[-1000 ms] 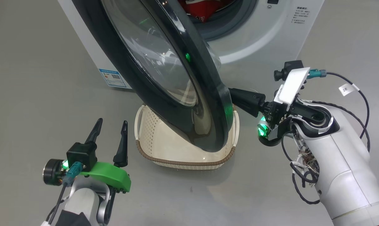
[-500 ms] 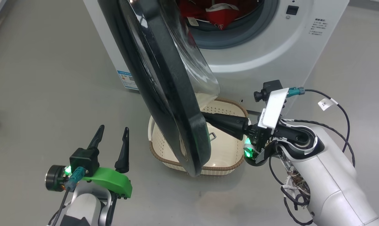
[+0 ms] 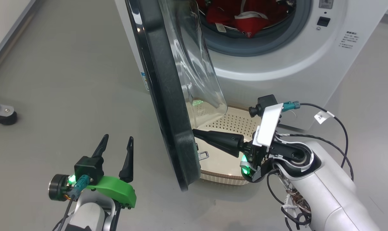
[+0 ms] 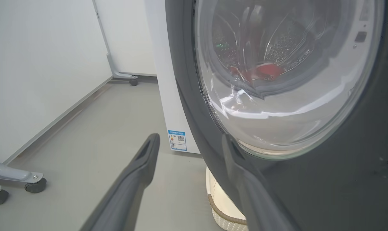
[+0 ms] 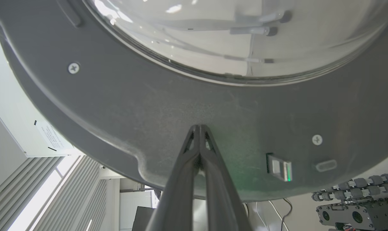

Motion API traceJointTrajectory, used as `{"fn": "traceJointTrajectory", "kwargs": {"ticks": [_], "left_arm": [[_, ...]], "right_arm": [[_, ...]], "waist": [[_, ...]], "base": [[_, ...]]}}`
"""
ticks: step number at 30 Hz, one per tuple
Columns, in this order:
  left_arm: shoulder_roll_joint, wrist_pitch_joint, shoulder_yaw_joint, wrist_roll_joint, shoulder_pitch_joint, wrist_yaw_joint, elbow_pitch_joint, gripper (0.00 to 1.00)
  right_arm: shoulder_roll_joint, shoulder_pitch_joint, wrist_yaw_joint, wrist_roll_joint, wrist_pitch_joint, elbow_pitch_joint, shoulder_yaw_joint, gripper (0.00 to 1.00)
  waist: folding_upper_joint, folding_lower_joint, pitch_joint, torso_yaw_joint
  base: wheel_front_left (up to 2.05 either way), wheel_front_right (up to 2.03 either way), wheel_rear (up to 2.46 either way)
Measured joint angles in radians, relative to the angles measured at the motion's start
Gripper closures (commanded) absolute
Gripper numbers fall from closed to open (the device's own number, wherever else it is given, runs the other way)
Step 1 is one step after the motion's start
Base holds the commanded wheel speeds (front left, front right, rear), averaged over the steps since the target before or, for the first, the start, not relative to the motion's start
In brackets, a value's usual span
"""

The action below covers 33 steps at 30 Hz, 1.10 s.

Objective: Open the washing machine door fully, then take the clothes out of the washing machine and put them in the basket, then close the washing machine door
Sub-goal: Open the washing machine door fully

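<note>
From the head camera, the large round washing machine door with its glossy black rim and bulging clear glass bowl (image 3: 168, 96) stood nearly edge-on to me. It ran from 12 o'clock down to about 6 o'clock, with the glass bulging toward the big white front-loading washing machine (image 3: 277, 64) at 1 o'clock. The drum mouth was uncovered, and the bright red clothes with white trim (image 3: 245, 16) lay inside it at the very top of the picture.

My right gripper (image 5: 199, 127) reached in from 4 o'clock. Its two dark fingers were clenched tip to tip with nothing between them, and the tips touched the matte inner face of the door's rim just below the glass. In the right wrist view a small metal latch (image 5: 279, 166) sat on the rim at 4 o'clock from the tips.

The small cream plastic basket with perforated sides and a brown woven-look rim (image 3: 232, 122) sat on the grey floor just before the washer. It was below my right fingers and partly hidden by the door's lower edge. I saw no clothes in the part that showed.

My left gripper (image 3: 118, 138) hung at 8 o'clock, well apart from the door's outer face, its fingers spread and empty. In the left wrist view, a blue label sticker (image 4: 178, 140) showed low on the washer, between the two fingers.
</note>
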Motion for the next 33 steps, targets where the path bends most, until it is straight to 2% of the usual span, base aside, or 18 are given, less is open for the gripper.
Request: {"fn": "traceJointTrajectory", "kwargs": {"ticks": [8,17,26,27,28,29,30,33], "left_arm": [[0.000,0.000,-0.002,-0.007,0.005,0.001,0.003,0.00],[0.000,0.000,0.000,-0.008,0.023,0.008,0.002,0.00],[0.000,0.000,0.006,-0.019,0.023,0.008,-0.001,0.00],[0.000,0.000,0.007,-0.021,0.023,0.009,-0.001,0.00],[0.000,0.000,0.008,-0.025,0.023,0.010,-0.002,0.00],[0.000,0.000,0.010,-0.026,0.023,0.013,-0.003,0.00],[0.000,0.000,0.012,-0.026,0.023,0.017,-0.003,0.00],[0.000,0.000,0.018,-0.026,0.024,0.018,-0.004,0.00]], "right_arm": [[-0.001,0.020,0.000,0.009,-0.024,-0.012,0.044,1.00],[0.001,0.025,0.000,0.016,-0.051,-0.021,0.065,1.00],[0.007,0.043,0.000,0.012,-0.128,-0.038,0.006,1.00],[0.007,0.050,0.000,0.006,-0.139,-0.039,-0.007,0.90],[0.006,0.056,0.000,0.005,-0.147,-0.040,-0.017,0.68],[0.007,0.065,0.000,0.000,-0.157,-0.042,-0.027,0.37],[0.007,0.073,0.000,-0.008,-0.167,-0.043,-0.037,0.00],[0.007,0.102,0.000,-0.026,-0.218,-0.056,-0.081,0.00]], "waist": [[0.0000,0.0001,-0.016,0.032],[0.0000,0.0001,-0.021,0.039],[0.0000,0.0001,-0.021,0.030],[0.0000,0.0000,-0.021,0.029],[0.0000,0.0001,-0.022,0.027],[0.0000,0.0001,-0.022,0.025],[0.0000,0.0000,-0.022,0.024],[0.0000,0.0001,-0.025,0.016]], "base": [[0.00,0.00,0.00],[0.00,0.00,0.00],[0.00,0.00,0.00],[0.00,0.00,0.00],[0.00,0.00,0.00],[0.00,0.00,0.00],[0.00,0.00,0.00],[0.00,0.00,0.00]]}}
